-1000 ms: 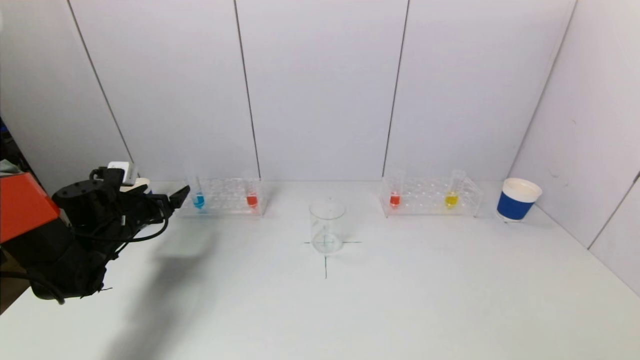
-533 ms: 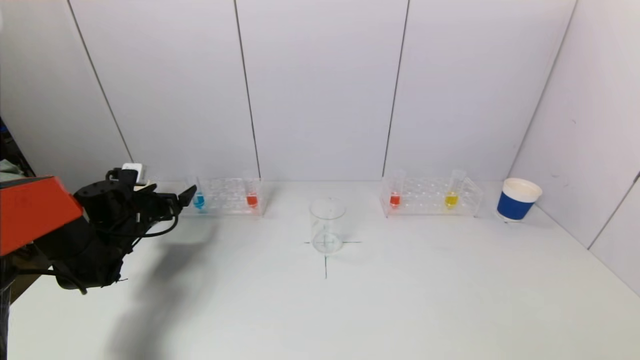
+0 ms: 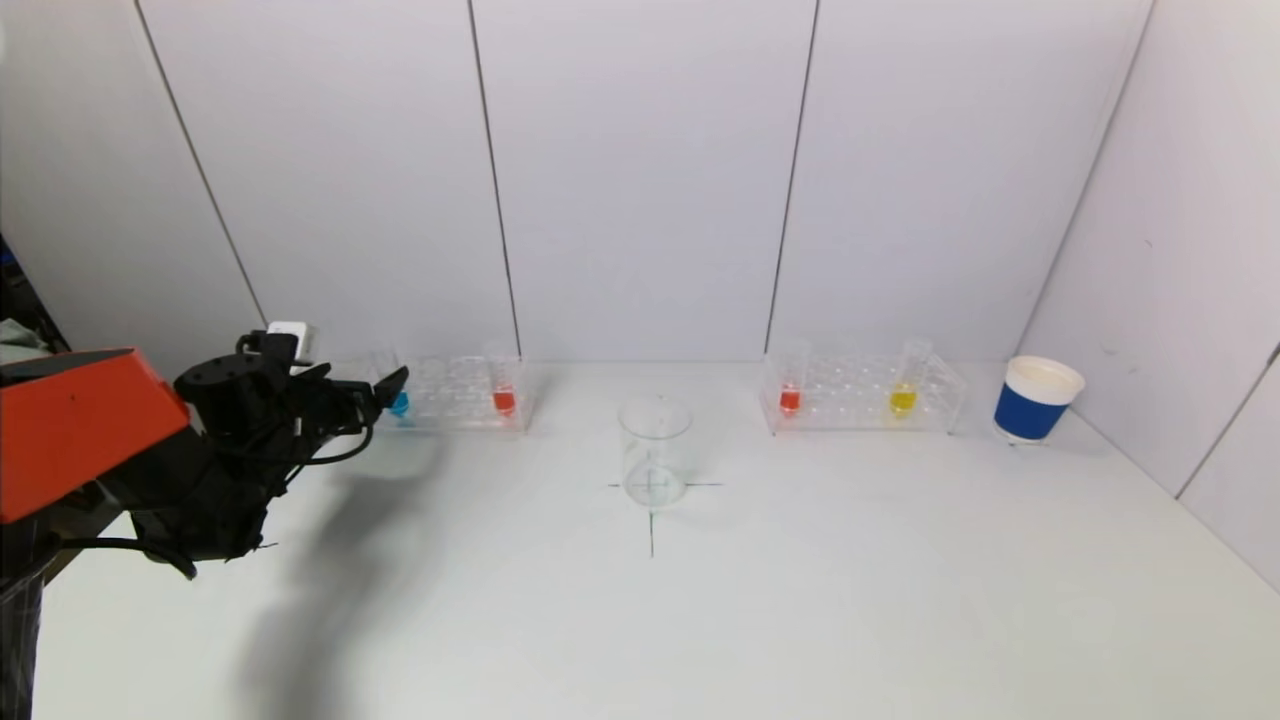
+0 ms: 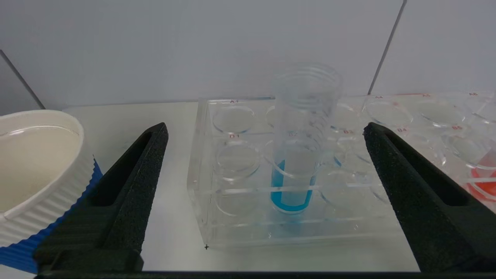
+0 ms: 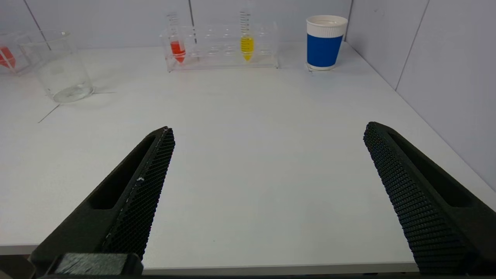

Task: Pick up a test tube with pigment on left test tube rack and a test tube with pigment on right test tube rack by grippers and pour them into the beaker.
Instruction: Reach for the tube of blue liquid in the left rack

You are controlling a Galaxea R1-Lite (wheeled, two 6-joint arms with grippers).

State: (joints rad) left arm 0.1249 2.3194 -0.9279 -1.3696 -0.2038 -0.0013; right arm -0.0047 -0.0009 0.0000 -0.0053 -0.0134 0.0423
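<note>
Blue-filled test tube stands upright at the left rack's outer end, framed between the left tool's spread, empty fingers, lined up for a sideways grasp. Right tool waits released, well short of the rack.

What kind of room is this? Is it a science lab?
Probably a small mock-up science lab for a robot: clear racks holding test tubes of coloured liquid, a glass beaker on a marked cross, and plain white panel walls around a white table.

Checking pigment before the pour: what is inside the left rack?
The left rack holds a blue tube and a red tube; other holes look empty. The left gripper partly covers the blue tube in the head view.
</note>
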